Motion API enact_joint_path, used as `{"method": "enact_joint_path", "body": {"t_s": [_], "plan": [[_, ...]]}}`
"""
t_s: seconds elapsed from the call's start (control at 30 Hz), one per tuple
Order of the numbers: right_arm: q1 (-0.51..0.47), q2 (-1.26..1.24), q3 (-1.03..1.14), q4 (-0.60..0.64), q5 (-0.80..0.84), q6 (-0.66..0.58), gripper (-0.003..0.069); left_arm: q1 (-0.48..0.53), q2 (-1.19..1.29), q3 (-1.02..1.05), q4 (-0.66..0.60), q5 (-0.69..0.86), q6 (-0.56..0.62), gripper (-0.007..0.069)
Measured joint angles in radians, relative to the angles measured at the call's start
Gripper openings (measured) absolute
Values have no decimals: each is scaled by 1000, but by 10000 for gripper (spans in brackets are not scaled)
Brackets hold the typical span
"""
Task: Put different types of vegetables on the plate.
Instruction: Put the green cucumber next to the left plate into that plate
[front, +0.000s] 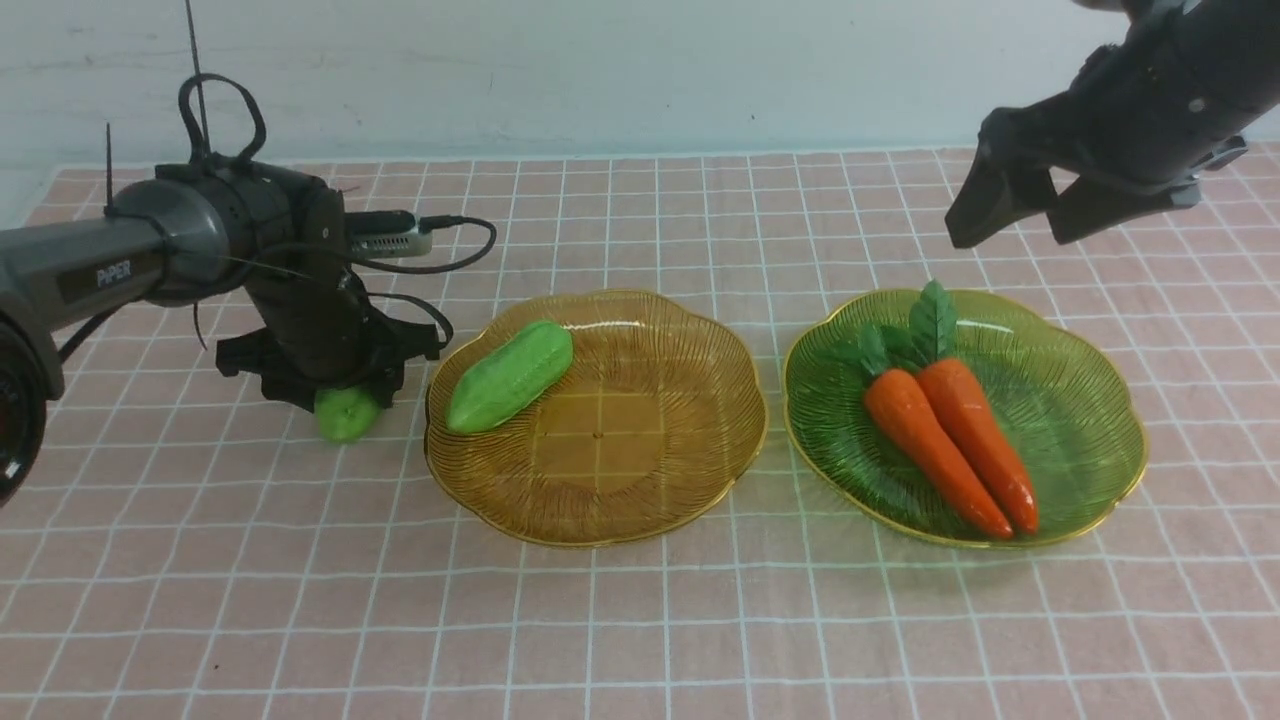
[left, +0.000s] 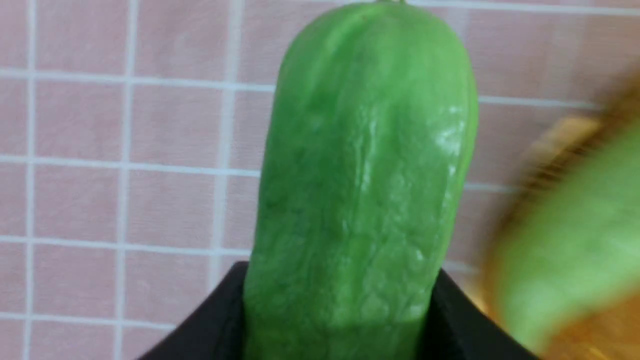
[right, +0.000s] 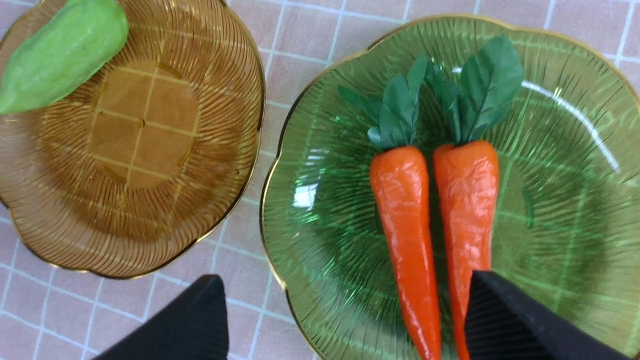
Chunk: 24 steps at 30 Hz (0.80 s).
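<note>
One green cucumber (front: 345, 414) sits clamped in the jaws of the left gripper (front: 345, 396), low over the tabletop (front: 640, 620) beside the amber plate (front: 650, 460), where the other cucumber (front: 510, 375) lies. Both carrots (front: 930, 440) lie on the green plate (front: 1080, 420); the right gripper (front: 1010, 215) hangs above, jaws spread.

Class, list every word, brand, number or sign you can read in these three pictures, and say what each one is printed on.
"PIPER": white letters on a dark label on the left arm, seen in the front view.
No other writing, number or sign shows in any of the views.
</note>
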Motion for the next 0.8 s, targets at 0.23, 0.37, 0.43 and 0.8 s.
{"method": "enact_joint_path", "body": {"t_s": [0.23,0.37,0.43,0.8], "plan": [[0,-64,136,9,-4,42,207,-163,16,-44,-225,85,257,315],[0,-215,288,7,-4,45,8,-227,89,-44,-234,74,276,370],[0,-312,350,-12,-4,45,-10,-234,116,-44,-234,70,280,405],[0,-988,771,-223,-145,47,-15,-234,124,-126,-224,119,254,437]]}}
